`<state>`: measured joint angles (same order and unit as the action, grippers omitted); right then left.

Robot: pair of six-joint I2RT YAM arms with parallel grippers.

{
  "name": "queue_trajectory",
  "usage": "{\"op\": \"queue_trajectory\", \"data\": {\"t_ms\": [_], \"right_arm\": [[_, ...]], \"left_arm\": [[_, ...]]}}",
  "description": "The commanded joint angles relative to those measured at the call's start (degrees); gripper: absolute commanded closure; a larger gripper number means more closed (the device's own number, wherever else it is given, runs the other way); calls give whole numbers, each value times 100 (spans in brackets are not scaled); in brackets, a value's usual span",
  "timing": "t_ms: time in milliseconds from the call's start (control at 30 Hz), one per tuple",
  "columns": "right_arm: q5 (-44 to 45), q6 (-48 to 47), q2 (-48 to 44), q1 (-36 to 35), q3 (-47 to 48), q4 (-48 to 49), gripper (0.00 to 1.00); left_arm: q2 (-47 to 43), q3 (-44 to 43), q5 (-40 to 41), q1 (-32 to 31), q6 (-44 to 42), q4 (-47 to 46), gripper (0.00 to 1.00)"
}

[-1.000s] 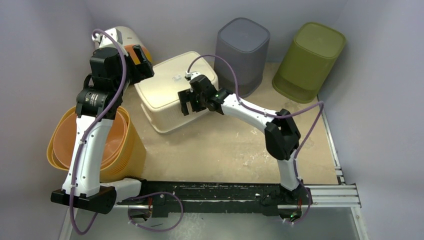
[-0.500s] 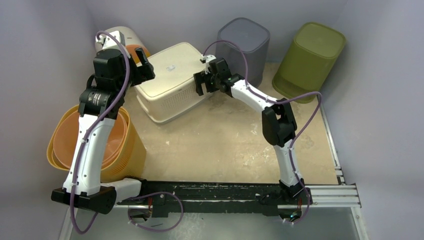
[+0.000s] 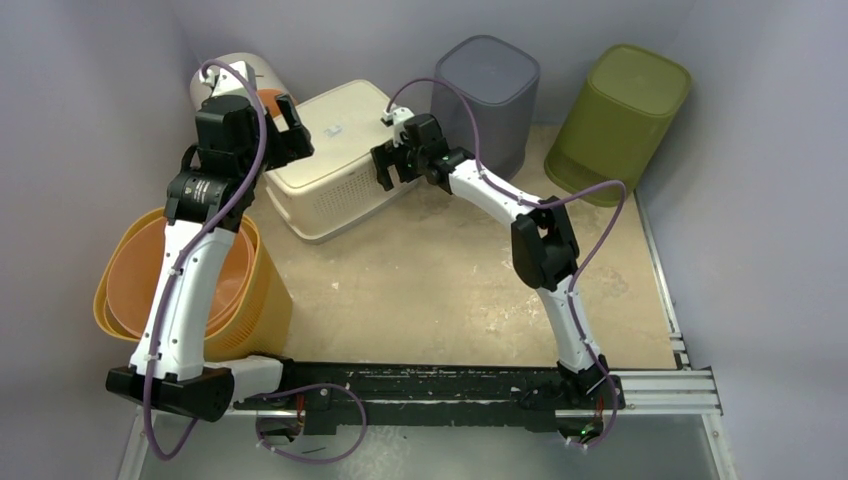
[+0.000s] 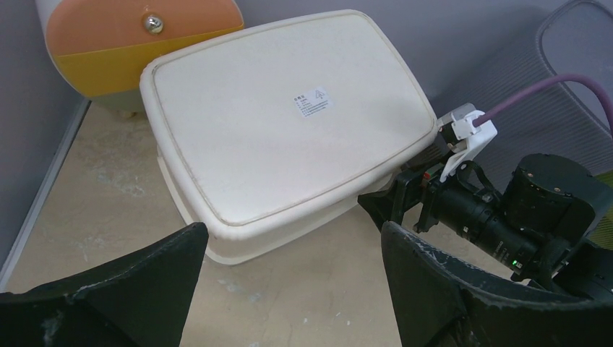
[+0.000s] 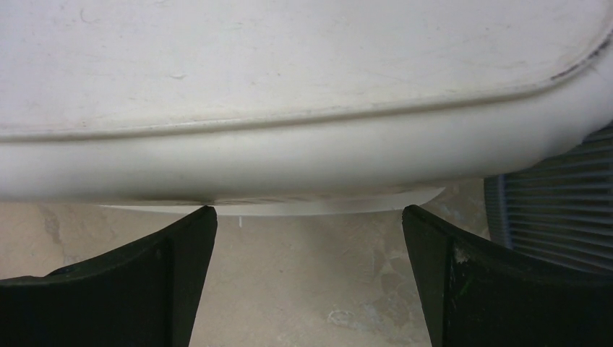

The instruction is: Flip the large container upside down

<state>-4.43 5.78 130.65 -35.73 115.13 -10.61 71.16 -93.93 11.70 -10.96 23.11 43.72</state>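
The large cream container (image 3: 335, 150) lies with its flat base up, a small label on it, its rim on the table. It also shows in the left wrist view (image 4: 289, 123) and fills the top of the right wrist view (image 5: 289, 72). My left gripper (image 3: 288, 128) is open and empty, above the container's left end (image 4: 293, 231). My right gripper (image 3: 385, 165) is open and empty, low against the container's right side, its rim just in front of the jaws (image 5: 309, 213). It also shows in the left wrist view (image 4: 405, 206).
An orange basket (image 3: 180, 290) stands at the left beside the left arm. A white and orange bin (image 3: 245, 75) lies at the back left. A grey bin (image 3: 483, 95) and an olive green bin (image 3: 620, 120) stand at the back right.
The container has shifted toward the back and settled base up, its perforated side now showing. My right gripper went with it a little toward the back, staying at its right side. The left gripper barely moved.
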Motion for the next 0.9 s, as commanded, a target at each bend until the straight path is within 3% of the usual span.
{"op": "queue_trajectory", "data": {"t_ms": [0,300,433,533,867], "right_arm": [[630,-62,-249,-2,148,310,0],[595,17,-1519,-63,-792,-348,0],[927,-114,-2409,-476,-1432,-522,0],[960,-104,-2915,-793,-1653,-773,1],[736,-22,-3961,-969,-2703,-808,3]], "left_arm": [[23,-39,-44,-11,68,-357,13],[254,-881,-25,-11,245,101,13],[390,-1512,-8,-11,364,711,14],[323,-1691,118,-11,642,1254,20],[-478,-1823,1609,-11,1667,3507,32]]}}
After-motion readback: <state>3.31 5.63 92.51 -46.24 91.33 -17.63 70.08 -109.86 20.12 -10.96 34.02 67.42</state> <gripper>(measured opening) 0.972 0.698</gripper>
